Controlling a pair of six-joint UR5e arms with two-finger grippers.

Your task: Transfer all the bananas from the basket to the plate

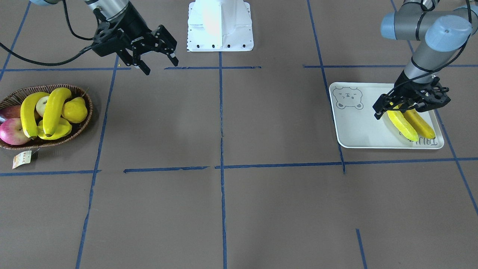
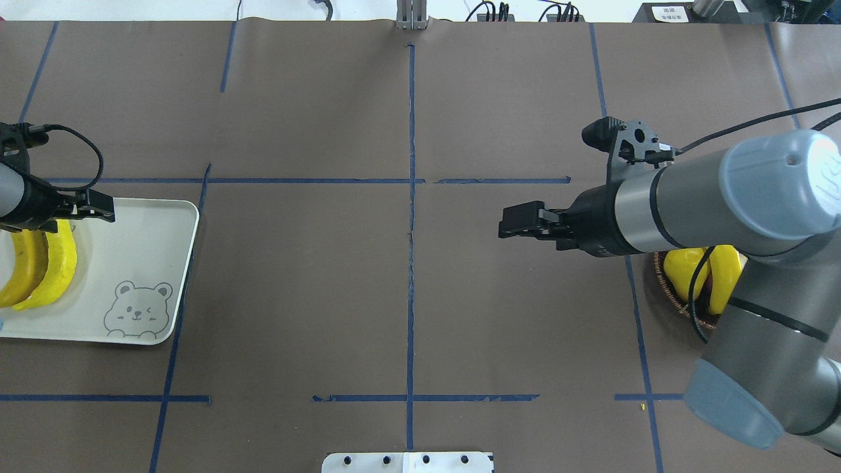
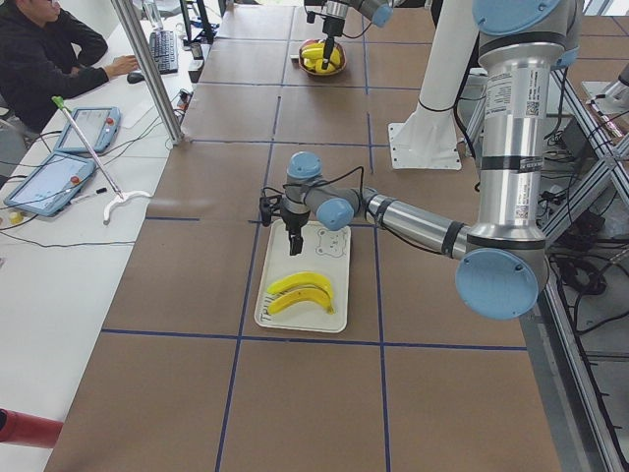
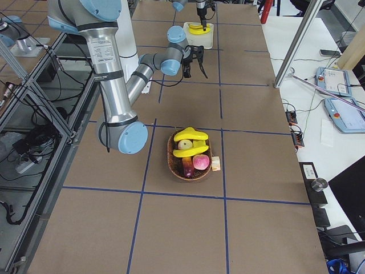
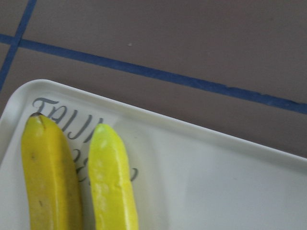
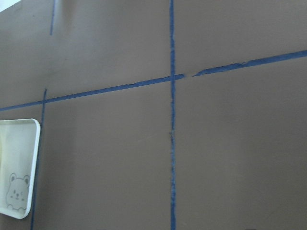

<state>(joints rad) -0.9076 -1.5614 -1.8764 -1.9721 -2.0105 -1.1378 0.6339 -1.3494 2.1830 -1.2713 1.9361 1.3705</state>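
A desk (image 2: 295, 295) covered in matte brown sheeting is seen, divided into large squares by blue tape lines (image 2: 411, 263). Viewed from overhead, the plate (image 2: 144, 263) is placed at 9 o'clock and the basket (image 1: 80, 91) at 3 o'clock, well apart. Two bananas (image 2: 56, 263) are laid side by side and touching on the plate, at the end away from its bear print. Two more bananas (image 1: 52, 108) are piled in the basket with apples (image 1: 13, 130) and a yellow pear-like fruit (image 1: 74, 110); a paper tag (image 1: 21, 159) is trailed onto the desk. The left tool (image 1: 401, 108) is held just above the plate's bananas, with its fingers seemingly apart and nothing gripped. The right tool (image 1: 160, 65) is held over bare desk towards the basket, its fingers spread wide and empty. A white mounting base (image 1: 220, 26) is fixed at the robot's edge. Beyond the far side, a white side desk (image 3: 59, 295) with teach tablets (image 3: 49, 182), a metal post (image 3: 147, 69) and a seated person (image 3: 39, 59) are seen.
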